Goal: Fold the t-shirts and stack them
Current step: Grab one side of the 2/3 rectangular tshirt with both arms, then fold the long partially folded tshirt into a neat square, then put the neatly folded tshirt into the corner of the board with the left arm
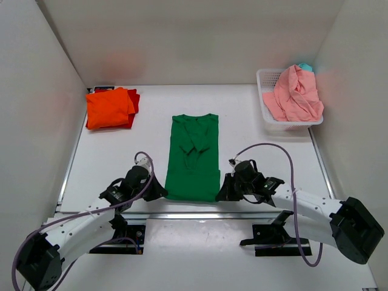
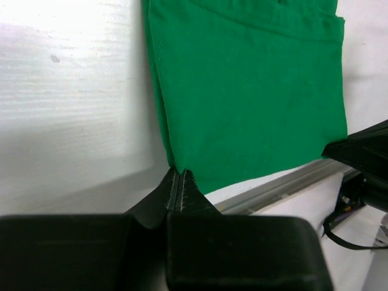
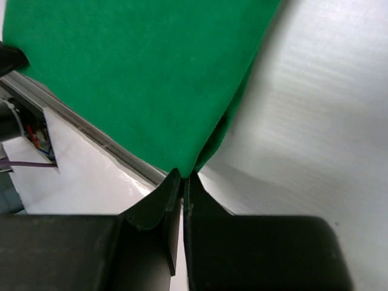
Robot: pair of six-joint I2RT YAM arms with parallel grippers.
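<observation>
Arms held green t-shirt by near corners
Both left jaws and right jaws clamped its hem, on table

I'm looking at a white table under soft, even light. A plain white back wall rises beyond it, a left wall and right wall flank it, and a metal rail edges its near side.
</observation>
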